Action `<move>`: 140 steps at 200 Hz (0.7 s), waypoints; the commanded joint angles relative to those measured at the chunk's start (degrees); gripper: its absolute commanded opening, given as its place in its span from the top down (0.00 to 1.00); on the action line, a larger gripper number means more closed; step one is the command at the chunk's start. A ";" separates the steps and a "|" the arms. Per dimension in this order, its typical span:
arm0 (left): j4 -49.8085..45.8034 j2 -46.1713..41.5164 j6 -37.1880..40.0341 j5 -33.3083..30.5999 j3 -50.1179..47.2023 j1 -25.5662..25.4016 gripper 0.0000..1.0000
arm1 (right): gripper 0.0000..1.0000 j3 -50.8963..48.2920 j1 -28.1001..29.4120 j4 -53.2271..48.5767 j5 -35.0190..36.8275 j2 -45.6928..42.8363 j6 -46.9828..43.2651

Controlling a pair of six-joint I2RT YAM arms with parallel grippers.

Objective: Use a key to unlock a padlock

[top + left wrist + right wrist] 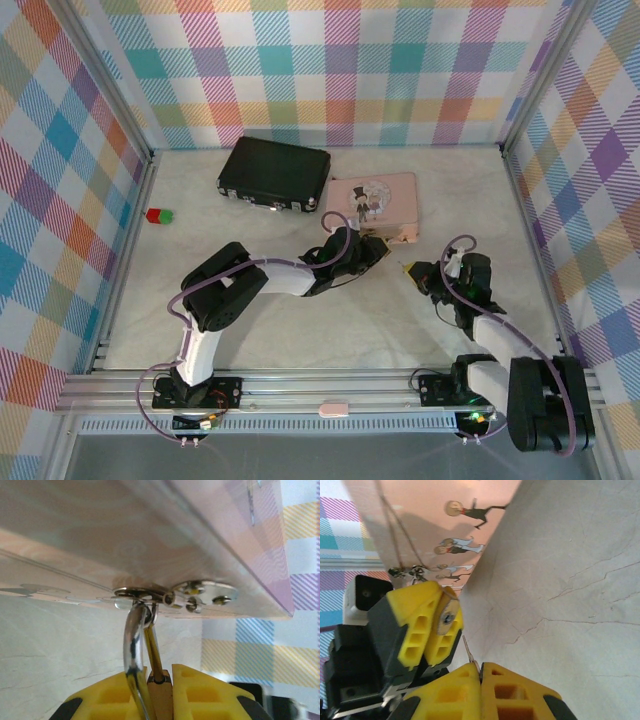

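The left gripper [160, 685] is pinching its yellow plastic fingertips nearly together on the small brass-gold metal padlock [448, 618], whose body is sitting squeezed between the two pads. Above those fingertips the padlock's thin, curved silvery shackle [134, 645] is rising and passing through the small metal clasp [150, 594] on the edge of the flat pink box with cartoon figures [385, 195], so the lock is hanging from the box while the gripper is steadying it. Seen from the right wrist, the padlock's round keyhole end is facing outward from between the left fingers, towards the other arm. Further right, the right gripper [481, 680] is pressing its yellow fingers fully together on the tiny, thin grey-silver metal key [468, 652], and the blade is sticking out just beyond its fingertips, pointing up towards the left gripper. The key tip is sitting close below the keyhole face but apart from it; nothing is entering the lock yet. By my judgement the task is roughly halfway along: both holds are looking settled and the two pieces are lining up near one another, while the shackle is still looking closed through the clasp. What is remaining is bringing the blade level with the keyhole, sliding it in, turning it, and freeing the shackle.
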 commanded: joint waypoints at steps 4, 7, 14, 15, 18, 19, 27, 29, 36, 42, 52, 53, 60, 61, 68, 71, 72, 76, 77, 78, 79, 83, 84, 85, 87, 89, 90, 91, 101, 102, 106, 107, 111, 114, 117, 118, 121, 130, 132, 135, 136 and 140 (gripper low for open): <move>8.18 -2.19 -3.28 2.92 0.11 0.43 1.00 | 1.00 0.06 -0.38 10.34 -2.75 3.95 3.14; 8.25 -2.32 -3.29 2.85 0.03 0.44 1.00 | 1.00 0.22 -0.34 10.79 -2.86 4.37 3.21; 8.48 -2.45 -3.26 2.66 -0.19 0.39 1.00 | 1.00 0.61 -0.40 11.32 -2.90 5.16 3.33; 8.50 -2.53 -3.24 2.61 -0.22 0.42 1.00 | 1.00 0.65 -0.36 11.34 -2.91 5.24 3.29; 8.45 -2.61 -3.20 2.49 -0.24 0.44 1.00 | 1.00 0.81 -0.38 11.41 -2.91 5.50 3.25; 8.45 -2.61 -3.21 2.48 -0.29 0.44 1.00 | 1.00 0.88 -0.35 11.47 -2.92 5.54 3.20; 8.38 -2.73 -3.13 2.31 -0.40 0.44 1.00 | 1.00 1.20 -0.33 12.24 -2.96 6.13 3.11; 8.36 -2.77 -3.02 2.30 -0.44 0.44 1.00 | 1.00 1.28 -0.33 12.41 -2.98 6.18 3.14; 8.27 -2.78 -2.98 2.30 -0.43 0.51 1.00 | 1.00 1.56 -0.35 13.12 -3.08 6.57 3.18; 8.06 -2.72 -2.95 2.35 -0.33 0.51 1.00 | 1.00 1.85 -0.38 13.52 -3.25 6.79 3.21; 7.95 -2.67 -2.95 2.33 -0.25 0.52 1.00 | 1.00 2.25 -0.33 13.58 -3.47 7.07 3.23; 7.93 -2.64 -2.95 2.36 -0.24 0.53 1.00 | 1.00 2.30 -0.38 13.56 -3.46 7.07 3.23; 7.97 -2.40 -3.02 2.34 -0.16 0.48 1.00 | 1.00 2.49 -0.25 13.62 -3.60 7.17 3.33; 7.94 -2.37 -3.03 2.36 -0.11 0.50 1.00 | 1.00 2.51 -0.25 13.54 -3.62 7.17 3.28; 7.92 -2.21 -3.04 2.36 0.02 0.50 1.00 | 1.00 2.62 -0.25 13.58 -3.61 7.35 3.41; 7.98 -2.12 -3.12 2.38 0.09 0.53 1.00 | 1.00 2.63 -0.24 13.56 -3.69 7.47 3.47; 7.99 -2.10 -3.12 2.38 0.10 0.53 1.00 | 1.00 2.63 -0.24 13.60 -3.70 7.49 3.44; 8.00 -2.01 -3.13 2.35 0.18 0.47 1.00 | 1.00 2.71 -0.25 15.14 -3.68 7.67 3.56; 8.00 -2.05 -3.13 2.32 0.19 0.45 1.00 | 1.00 2.71 -0.25 15.27 -3.74 7.72 3.58; 8.00 -2.02 -3.13 2.35 0.19 0.49 1.00 | 1.00 2.71 -0.24 15.42 -3.77 7.75 3.63; 8.00 -1.96 -3.13 2.37 0.19 0.47 1.00 | 1.00 2.71 -0.24 15.50 -3.79 7.81 3.65; 8.05 -1.87 -3.13 2.46 0.34 0.45 1.00 | 1.00 2.71 -0.29 15.69 -3.86 8.05 3.71; 8.11 -1.84 -3.13 2.42 0.36 0.44 1.00 | 1.00 2.71 -0.22 15.76 -3.88 8.09 3.74; 8.10 -1.83 -3.13 2.45 0.36 0.49 1.00 | 1.00 2.71 -0.19 15.85 -3.89 8.16 3.75; 8.16 -1.77 -3.20 2.42 0.44 0.52 1.00 | 1.00 2.71 -0.19 16.04 -3.89 8.36 3.83; 8.17 -1.78 -3.21 2.48 0.45 0.46 1.00 | 1.00 2.71 -0.16 16.24 -3.94 8.48 3.92; 8.18 -1.75 -3.22 2.48 0.46 0.45 1.00 | 1.00 2.71 -0.16 16.35 -3.96 8.52 3.93; 8.18 -1.74 -3.22 2.52 0.50 0.49 1.00 | 1.00 2.67 -0.16 16.40 -3.97 8.64 3.98; 8.09 -1.58 -3.29 2.56 0.73 0.51 1.00 | 1.00 2.67 -0.12 17.59 -4.10 9.37 4.41; 8.13 -1.52 -3.30 2.60 0.77 0.52 1.00 | 1.00 2.65 -0.09 17.68 -4.09 9.50 4.44; 8.18 -1.47 -3.35 2.60 0.81 0.44 1.00 | 1.00 2.71 -0.06 18.04 -4.10 9.81 4.55; 8.22 -1.46 -3.37 2.58 0.81 0.40 1.00 | 1.00 2.71 -0.06 18.08 -4.13 9.85 4.60; 8.37 -1.43 -3.37 2.64 0.81 0.47 1.00 | 1.00 2.78 -0.03 18.39 -4.09 10.20 4.69; 8.43 -1.40 -3.39 2.65 0.81 0.45 1.00 | 1.00 2.86 0.00 18.65 -4.14 10.53 4.77; 8.52 -1.38 -3.47 2.64 0.81 0.43 1.00 | 1.00 2.89 0.06 18.89 -4.13 10.80 4.86; 8.57 -1.38 -3.48 2.64 0.81 0.44 1.00 | 1.00 2.93 0.09 18.95 -4.14 10.92 4.89; 8.53 -1.44 -3.46 2.65 0.81 0.45 1.00 | 1.00 3.04 0.22 19.26 -4.20 11.05 4.91; 8.60 -1.53 -3.48 2.60 0.81 0.48 1.00 | 1.00 3.32 0.36 19.81 -4.27 11.84 5.17; 8.61 -1.52 -3.41 2.57 0.81 0.48 1.00 | 1.00 3.33 0.43 19.93 -4.36 12.03 5.22; 8.56 -1.59 -3.39 2.56 0.81 0.48 1.00 | 1.00 3.41 0.50 20.15 -4.35 12.21 5.30; 8.55 -1.61 -3.39 2.56 0.81 0.46 1.00 | 1.00 3.41 0.48 20.19 -4.38 12.24 5.33; 8.55 -1.53 -3.33 2.56 0.81 0.43 1.00 | 1.00 3.50 0.62 20.50 -4.39 12.53 5.41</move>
